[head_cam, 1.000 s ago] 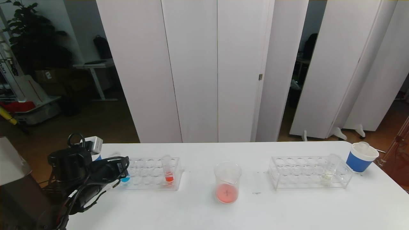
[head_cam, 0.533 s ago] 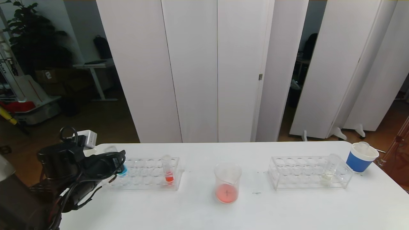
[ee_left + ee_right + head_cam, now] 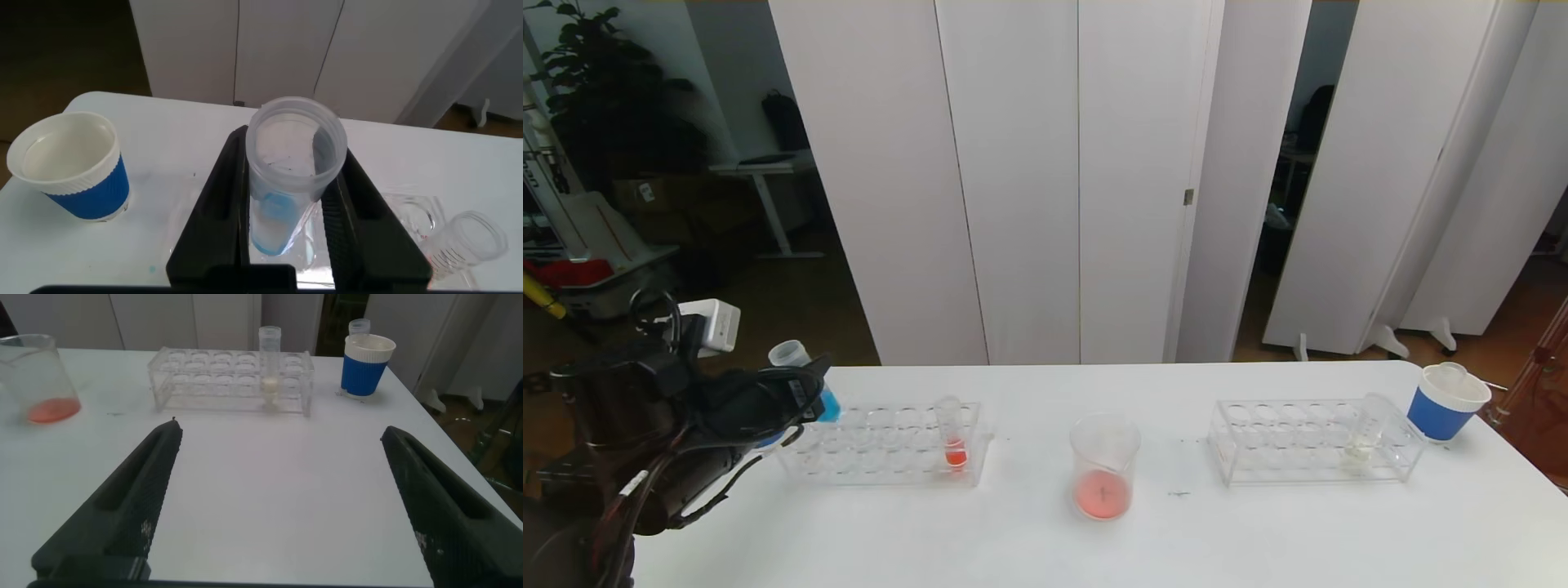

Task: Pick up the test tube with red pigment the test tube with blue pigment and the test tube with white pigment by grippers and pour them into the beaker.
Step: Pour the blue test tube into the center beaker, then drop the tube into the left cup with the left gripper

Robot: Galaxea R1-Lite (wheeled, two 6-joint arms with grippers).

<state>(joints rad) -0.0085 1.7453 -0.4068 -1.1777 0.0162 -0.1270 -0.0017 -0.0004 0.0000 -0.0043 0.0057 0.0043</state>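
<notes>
My left gripper [image 3: 809, 392] is shut on the test tube with blue pigment [image 3: 827, 402] and holds it tilted above the left end of the left rack [image 3: 882, 457]. The left wrist view shows the black fingers [image 3: 225, 204] clamping that tube [image 3: 294, 163], with blue liquid at its bottom. The test tube with red pigment [image 3: 952, 441] stands in the left rack. The beaker [image 3: 1103, 465] at mid-table holds red liquid. The test tube with white pigment [image 3: 1364, 433] stands in the right rack [image 3: 1298, 449]. My right gripper [image 3: 278, 441] is open over bare table, short of that rack [image 3: 229, 376].
A blue paper cup [image 3: 1445, 402] stands at the table's far right, past the right rack. Another blue cup [image 3: 73, 171] sits near the table's left corner, beside the left gripper. White partition panels stand behind the table.
The left arm has risen, lifting the blue tube out of the rack. The left rack has stayed in place. Nothing else moved.
</notes>
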